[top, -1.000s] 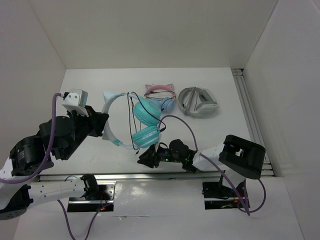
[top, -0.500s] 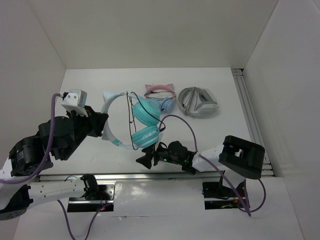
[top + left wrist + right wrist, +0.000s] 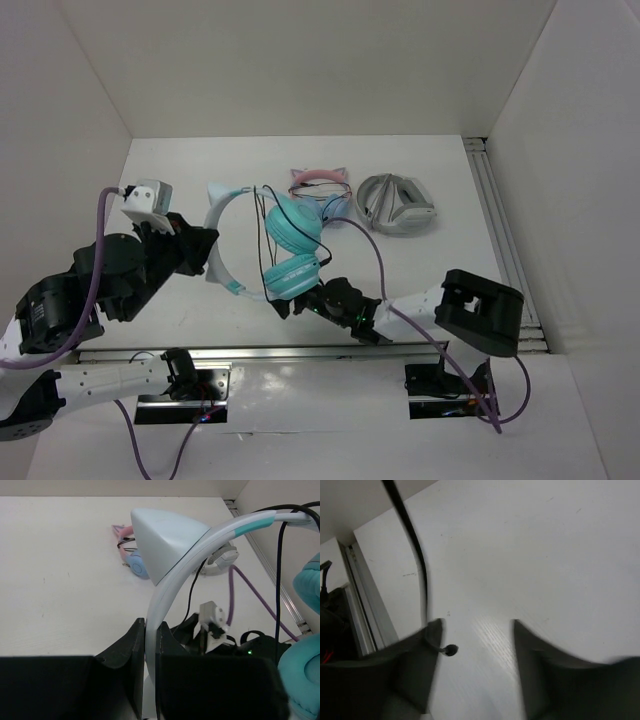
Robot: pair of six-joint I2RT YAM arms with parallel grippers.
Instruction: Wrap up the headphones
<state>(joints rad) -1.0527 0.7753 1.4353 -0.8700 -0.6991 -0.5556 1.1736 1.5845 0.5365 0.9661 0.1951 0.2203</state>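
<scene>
- Teal-cupped headphones [image 3: 292,248] sit at the near middle of the worktop [image 3: 440,180], the two cups stacked one behind the other. The pale headband [image 3: 172,587] arches out toward the left arm [image 3: 120,270].
- The left arm's jaws are clamped together on that headband, holding it edge-on. I cannot tell whether the cups rest on the worktop.
- The thin black cable [image 3: 417,555] runs from the headband end across the cups and down toward the right arm [image 3: 420,305].
- The right arm's jaws stand apart, gripping nothing, just beside the nearer cup.
- In the right wrist view the cable comes down along the left-hand finger, its long axis roughly in line with the fingers. Its plug tip [image 3: 451,650] lies just inside the gap.
- The right arm is the nearer to that loose end, so closing on it looks like the coming move. The cable hugs one finger rather than the middle, so a slight sideways shift seems wise.
</scene>
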